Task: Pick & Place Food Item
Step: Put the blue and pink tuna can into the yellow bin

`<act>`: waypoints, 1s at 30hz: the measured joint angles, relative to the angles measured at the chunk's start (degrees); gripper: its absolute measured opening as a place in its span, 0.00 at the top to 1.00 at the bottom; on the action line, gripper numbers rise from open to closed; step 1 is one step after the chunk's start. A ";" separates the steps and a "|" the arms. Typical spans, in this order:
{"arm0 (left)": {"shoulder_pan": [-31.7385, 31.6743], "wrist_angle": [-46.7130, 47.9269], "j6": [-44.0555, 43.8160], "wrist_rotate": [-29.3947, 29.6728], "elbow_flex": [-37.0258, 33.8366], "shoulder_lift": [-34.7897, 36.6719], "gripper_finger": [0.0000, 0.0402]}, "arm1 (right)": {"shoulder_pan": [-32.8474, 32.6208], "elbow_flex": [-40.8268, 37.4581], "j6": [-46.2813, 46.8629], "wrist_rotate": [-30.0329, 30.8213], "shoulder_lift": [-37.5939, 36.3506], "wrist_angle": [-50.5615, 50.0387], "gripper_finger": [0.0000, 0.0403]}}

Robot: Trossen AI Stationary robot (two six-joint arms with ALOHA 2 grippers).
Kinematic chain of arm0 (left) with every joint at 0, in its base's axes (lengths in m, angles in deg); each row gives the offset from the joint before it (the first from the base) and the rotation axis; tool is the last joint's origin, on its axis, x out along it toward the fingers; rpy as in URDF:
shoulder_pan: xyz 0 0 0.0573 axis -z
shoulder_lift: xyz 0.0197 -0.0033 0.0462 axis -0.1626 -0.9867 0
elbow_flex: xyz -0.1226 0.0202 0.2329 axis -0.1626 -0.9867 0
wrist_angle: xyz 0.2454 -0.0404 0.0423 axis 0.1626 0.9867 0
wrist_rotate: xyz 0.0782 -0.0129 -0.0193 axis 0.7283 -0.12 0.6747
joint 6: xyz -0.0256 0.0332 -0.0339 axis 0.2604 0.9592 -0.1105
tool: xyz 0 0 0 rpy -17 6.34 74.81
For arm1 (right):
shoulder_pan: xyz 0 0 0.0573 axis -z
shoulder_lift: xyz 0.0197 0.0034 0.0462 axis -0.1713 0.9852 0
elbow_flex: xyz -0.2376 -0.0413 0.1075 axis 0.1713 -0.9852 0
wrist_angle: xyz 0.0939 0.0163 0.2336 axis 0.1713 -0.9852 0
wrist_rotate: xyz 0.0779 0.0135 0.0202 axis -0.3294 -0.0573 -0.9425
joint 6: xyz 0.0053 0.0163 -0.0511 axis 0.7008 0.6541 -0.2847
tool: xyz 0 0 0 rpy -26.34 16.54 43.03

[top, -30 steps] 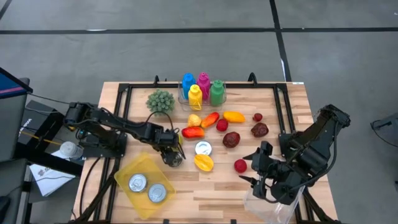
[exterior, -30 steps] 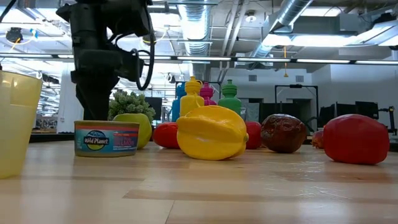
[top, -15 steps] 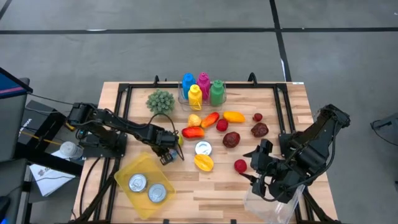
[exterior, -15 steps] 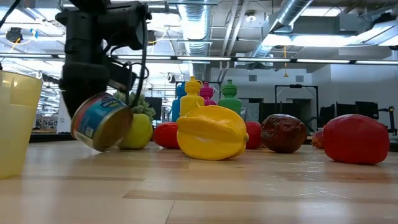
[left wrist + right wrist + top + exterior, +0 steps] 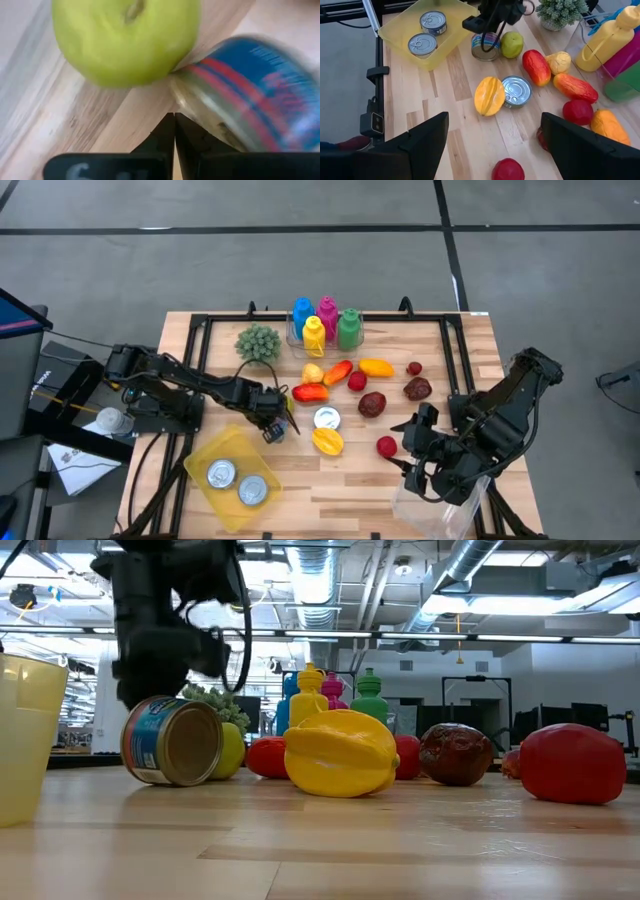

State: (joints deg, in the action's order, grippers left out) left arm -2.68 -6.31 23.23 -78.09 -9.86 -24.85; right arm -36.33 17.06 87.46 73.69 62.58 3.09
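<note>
A blue-and-red labelled can [image 5: 170, 740] lies on its side on the table, its round end facing the near edge, next to a green apple [image 5: 228, 748]. My left gripper [image 5: 174, 122] is shut with nothing between its fingers. Its tips sit just above the table between the apple [image 5: 125, 40] and the can [image 5: 245, 95]. In the high view it [image 5: 272, 430] stands left of centre. My right gripper [image 5: 410, 465] waits open at the near right, above a clear container [image 5: 440, 515]. My left gripper's shut fingertips [image 5: 170, 125] stand close against the tipped can's end rim [image 5: 182, 97], pointing down at the table. I cannot tell whether they touch it.
A yellow bin [image 5: 200, 460] holding two cans sits near left. A second can [image 5: 327, 418] stands upright beside a yellow starfruit [image 5: 327, 442]. Red and orange fruits [image 5: 372, 403] spread across the middle. Coloured bottles [image 5: 325, 325] and a green plant [image 5: 258, 342] stand at the far edge.
My left gripper has shut. The can, which stood upright on the table a second ago, tilted under the gripper and has fallen onto its side, its end now turned toward the near edge. The right arm has kept still.
</note>
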 joint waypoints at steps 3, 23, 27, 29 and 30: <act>0.00 0.75 -0.29 0.59 0.02 3.34 1.00 | 0.17 0.00 0.01 -0.02 0.00 0.17 0.23; 5.94 -15.21 -1.04 1.24 0.13 16.57 0.36 | 0.61 -0.02 -0.02 0.01 0.00 1.08 0.23; 6.25 -14.90 -10.65 -6.20 0.14 13.15 0.27 | 0.61 -0.02 -0.13 0.01 0.00 1.08 0.23; 6.44 -14.61 -12.07 -10.69 1.19 11.58 0.27 | 0.61 -0.02 -0.19 0.01 0.00 1.08 0.23; 6.72 -14.40 -12.63 -11.99 2.16 11.05 0.26 | 0.61 -0.02 -0.17 0.01 0.00 1.08 0.23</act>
State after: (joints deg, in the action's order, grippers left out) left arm 4.04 -20.71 10.61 -90.08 -7.70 -13.80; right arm -35.72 17.03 87.29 73.69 62.58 4.18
